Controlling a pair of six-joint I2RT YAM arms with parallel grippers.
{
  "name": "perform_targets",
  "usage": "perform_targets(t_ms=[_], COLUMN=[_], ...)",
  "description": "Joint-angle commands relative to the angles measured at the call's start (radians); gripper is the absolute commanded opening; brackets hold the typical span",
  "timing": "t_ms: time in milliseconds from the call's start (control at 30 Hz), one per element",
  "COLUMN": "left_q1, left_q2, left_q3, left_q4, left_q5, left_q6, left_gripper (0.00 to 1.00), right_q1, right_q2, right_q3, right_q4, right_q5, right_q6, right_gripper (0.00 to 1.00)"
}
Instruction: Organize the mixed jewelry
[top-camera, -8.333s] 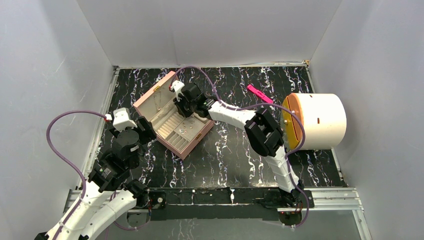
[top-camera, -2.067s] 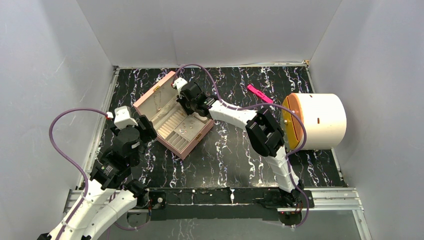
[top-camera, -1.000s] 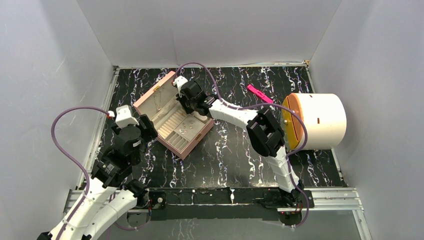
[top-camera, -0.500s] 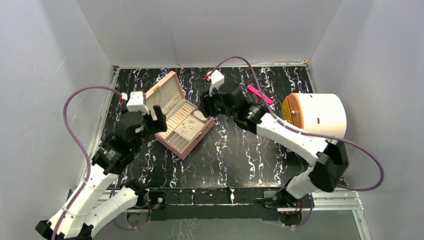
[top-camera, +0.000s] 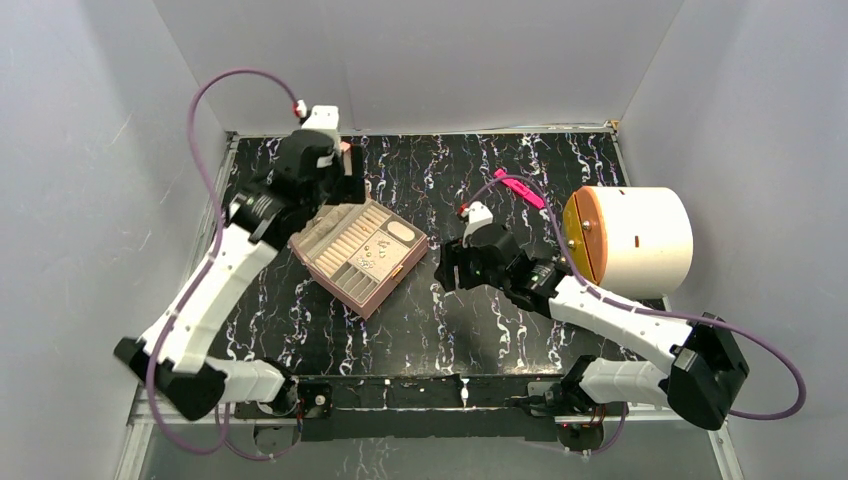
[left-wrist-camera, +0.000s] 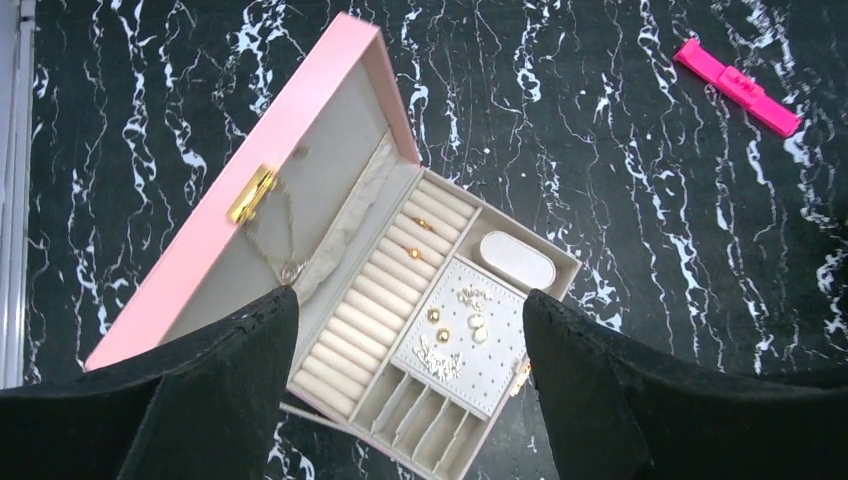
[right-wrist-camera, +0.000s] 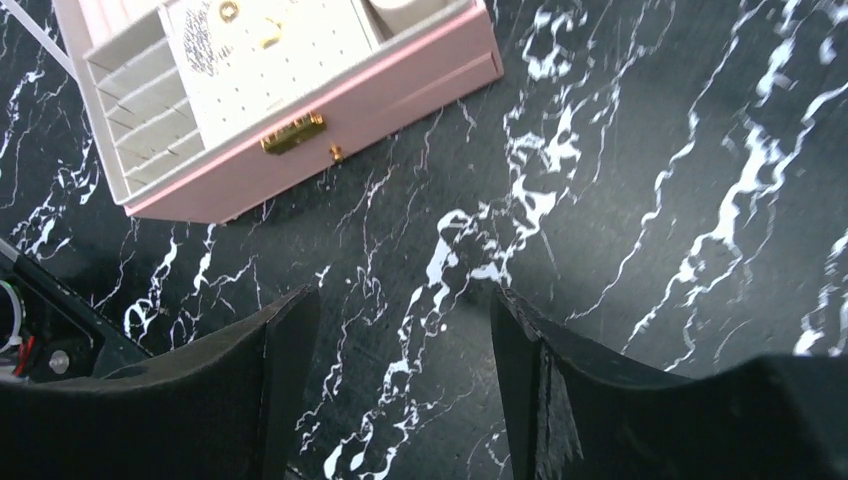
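Left tool (left-wrist-camera: 407, 300): I find it held high over the far left of the bench (top-camera: 480, 320), looking down at a slant on the open pink box (left-wrist-camera: 260, 155). Its two fingers (left-wrist-camera: 215, 395) stand wide apart, and nothing is between them.

Right tool (right-wrist-camera: 400, 300): it sits low over the middle of the bench, just beside the front right corner of the box and apart from it. Its fingers (right-wrist-camera: 270, 400) are also spread wide, with only bare black marbled surface between them. I see no contact with any object.

Box: it sits at an angle on the left half of the bench with its lid thrown back toward the far left. The gold clasp (right-wrist-camera: 292, 133) on the front wall faces the right tool. A thin chain (left-wrist-camera: 290, 265) lies against the inside of the lid.

Jewelry (left-wrist-camera: 455, 325): every piece I can make out is inside the box. Two gold rings (left-wrist-camera: 423, 224) sit in the ridged ring rolls near the hinge side. Small gold and pale studs (left-wrist-camera: 437, 316) rest on the perforated pad next to those rolls, with silvery pieces at the pad's edges. An oval cushion (left-wrist-camera: 517, 260) fills the corner compartment beside the pad. The narrow slots along the front hold nothing.

Other items: a bright pink bar (top-camera: 520, 187) lies on the far right part of the bench, well apart from the box. A white drum (top-camera: 640, 240) lies on its side at the right edge.
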Motion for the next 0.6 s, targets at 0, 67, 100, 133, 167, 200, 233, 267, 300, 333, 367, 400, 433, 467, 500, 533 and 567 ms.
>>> perform_targets(t_ms=[0, 67, 100, 133, 167, 200, 233, 267, 300, 333, 367, 400, 433, 467, 500, 533, 567], left_q1=[0.041, 0.088, 0.11, 0.135, 0.155, 0.176, 0.198, 0.216, 0.239, 0.258, 0.276, 0.293, 0.31, 0.328, 0.343, 0.356, 0.367], left_q2=[0.162, 0.239, 0.263, 0.28, 0.291, 0.299, 0.307, 0.311, 0.313, 0.316, 0.316, 0.313, 0.31, 0.307, 0.304, 0.304, 0.3], left_q3=[0.178, 0.25, 0.269, 0.275, 0.279, 0.277, 0.279, 0.281, 0.286, 0.292, 0.297, 0.296, 0.291, 0.281, 0.27, 0.26, 0.247], left_q4=[-0.141, -0.18, -0.185, -0.181, -0.173, -0.164, -0.156, -0.154, -0.152, -0.154, -0.154, -0.148, -0.143, -0.137, -0.132, -0.13, -0.13], left_q5=[0.065, 0.096, 0.108, 0.113, 0.115, 0.123, 0.139, 0.176, 0.212, 0.229, 0.233, 0.242, 0.256, 0.268, 0.275, 0.276, 0.275], left_q6=[0.083, 0.085, 0.082, 0.073, 0.067, 0.062, 0.058, 0.055, 0.054, 0.047, 0.037, 0.032, 0.03, 0.028, 0.027, 0.025, 0.02], left_gripper=[0.8, 0.8, 0.8, 0.8, 0.8, 0.8, 0.8, 0.8, 0.8, 0.8, 0.8, 0.8, 0.8, 0.8, 0.8, 0.8, 0.8], right_q1=[-0.003, -0.004, -0.003, -0.003, -0.003, -0.003, -0.004, -0.003, -0.004, -0.004, -0.003, -0.003, -0.003, -0.004, -0.004, -0.003, -0.003], right_q2=[-0.001, 0.008, 0.013, 0.016, 0.018, 0.018, 0.022, 0.024, 0.026, 0.029, 0.031, 0.032, 0.035, 0.037, 0.041, 0.045, 0.049], right_q3=[-0.053, -0.076, -0.085, -0.095, -0.105, -0.111, -0.114, -0.115, -0.114, -0.111, -0.109, -0.107, -0.105, -0.104, -0.103, -0.101, -0.1], right_q4=[0.091, 0.114, 0.125, 0.145, 0.157, 0.166, 0.168, 0.169, 0.169, 0.168, 0.168, 0.168, 0.168, 0.169, 0.168, 0.168, 0.168], right_q5=[-0.052, -0.102, -0.124, -0.142, -0.158, -0.164, -0.166, -0.167, -0.167, -0.194, -0.199, -0.202, -0.205, -0.207, -0.204, -0.204, -0.203], right_q6=[0.133, 0.16, 0.171, 0.178, 0.186, 0.194, 0.198, 0.2, 0.201, 0.201, 0.201, 0.201, 0.2, 0.197, 0.197, 0.195, 0.195], right_gripper=[0.71, 0.7, 0.7, 0.7, 0.69, 0.69, 0.69, 0.69, 0.69, 0.69, 0.69, 0.69, 0.69, 0.69, 0.69, 0.69, 0.69])
